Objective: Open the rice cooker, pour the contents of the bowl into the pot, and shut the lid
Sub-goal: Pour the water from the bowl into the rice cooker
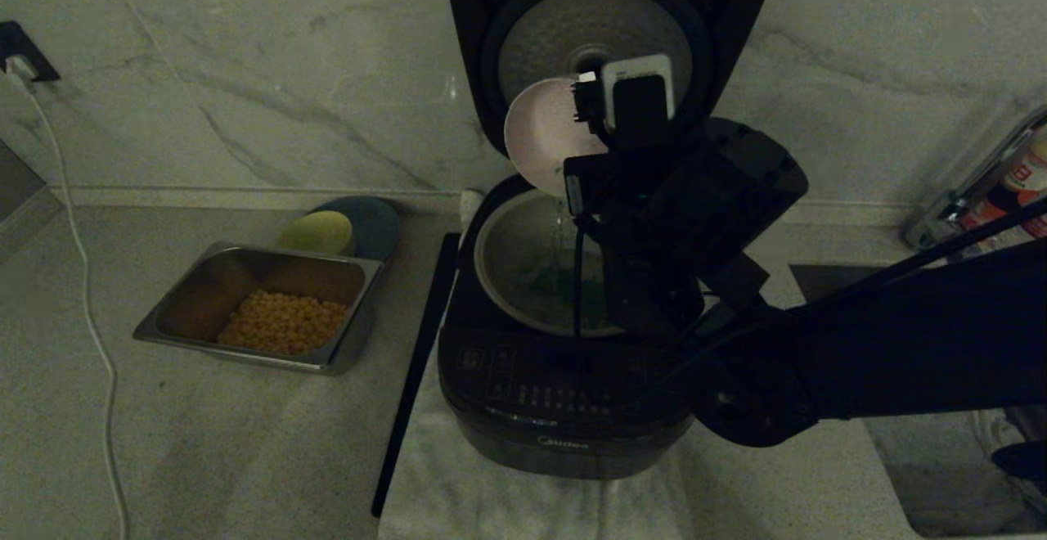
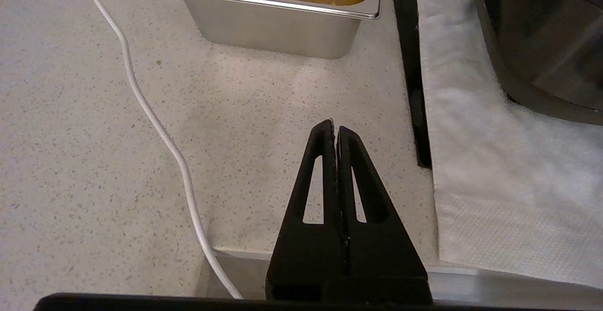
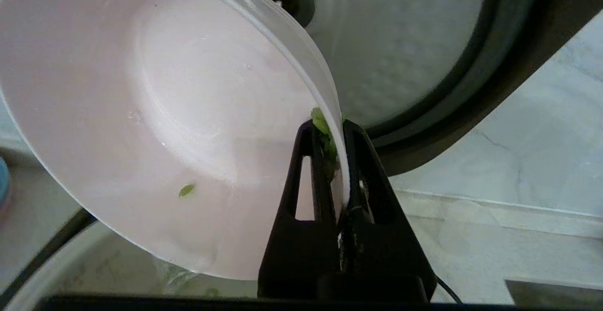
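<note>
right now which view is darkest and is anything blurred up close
Head view is darkest: the rice cooker and right arm merge into shadow, though the bowl stands out pale. Left wrist view is bright and crisp on the steel tray. Right wrist view is bright, the lid behind the bowl soft.

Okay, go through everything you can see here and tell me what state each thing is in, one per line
Rice cooker: open.
Lid: raised upright.
Pot: seated in the cooker, green bits inside.
Bowl: tipped steeply over the pot, almost emptied.
Right pincer: shut on the bowl's rim.
Left pincer: shut, holding nothing, above the counter.
Steel tray: upright, holding yellow kernels.
</note>
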{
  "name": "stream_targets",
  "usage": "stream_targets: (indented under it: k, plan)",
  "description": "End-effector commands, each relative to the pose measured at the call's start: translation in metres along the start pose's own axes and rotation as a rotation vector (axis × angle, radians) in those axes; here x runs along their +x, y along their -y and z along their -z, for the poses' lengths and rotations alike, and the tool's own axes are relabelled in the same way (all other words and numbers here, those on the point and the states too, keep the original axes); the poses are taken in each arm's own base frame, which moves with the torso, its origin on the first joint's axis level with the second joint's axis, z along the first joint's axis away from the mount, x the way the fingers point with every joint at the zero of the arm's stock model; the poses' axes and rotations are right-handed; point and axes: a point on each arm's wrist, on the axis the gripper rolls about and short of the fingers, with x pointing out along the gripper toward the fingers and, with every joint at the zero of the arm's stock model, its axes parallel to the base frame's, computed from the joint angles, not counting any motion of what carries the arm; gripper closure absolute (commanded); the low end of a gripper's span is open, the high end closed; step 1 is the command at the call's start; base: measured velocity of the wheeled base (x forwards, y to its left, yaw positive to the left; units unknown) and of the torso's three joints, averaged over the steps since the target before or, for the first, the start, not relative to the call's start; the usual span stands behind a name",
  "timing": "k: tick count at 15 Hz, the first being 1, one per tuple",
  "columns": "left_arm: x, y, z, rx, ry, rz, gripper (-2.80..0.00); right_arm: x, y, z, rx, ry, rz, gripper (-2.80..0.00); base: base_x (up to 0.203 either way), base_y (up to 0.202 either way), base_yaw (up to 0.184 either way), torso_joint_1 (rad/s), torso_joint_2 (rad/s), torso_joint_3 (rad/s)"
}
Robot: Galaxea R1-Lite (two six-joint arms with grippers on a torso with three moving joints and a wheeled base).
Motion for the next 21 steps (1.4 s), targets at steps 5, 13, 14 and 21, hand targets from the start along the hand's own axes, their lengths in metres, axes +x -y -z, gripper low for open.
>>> stream_targets:
  k: [5, 13, 14, 21]
  plan:
    - [0.000, 0.000, 0.000, 0.000, 0.000, 0.000, 0.00, -0.007, -0.005, 0.009, 0.013, 0.017, -0.006, 0.00, 0.000, 0.000, 0.000, 0.000, 0.00, 0.000]
    - [0.000, 0.000, 0.000, 0.000, 0.000, 0.000, 0.00, -0.006, 0.002, -0.008, -0.045, -0.034, -0.012, 0.00, 0.000, 0.000, 0.000, 0.000, 0.00, 0.000]
    - [0.000, 0.000, 0.000, 0.000, 0.000, 0.000, 0.00, -0.006, 0.006, -0.014, -0.065, -0.065, -0.022, 0.00, 0.000, 0.000, 0.000, 0.000, 0.00, 0.000]
    - [0.000, 0.000, 0.000, 0.000, 0.000, 0.000, 0.00, -0.026, 0.066, -0.069, -0.104, -0.489, -0.145, 0.00, 0.000, 0.000, 0.000, 0.000, 0.00, 0.000]
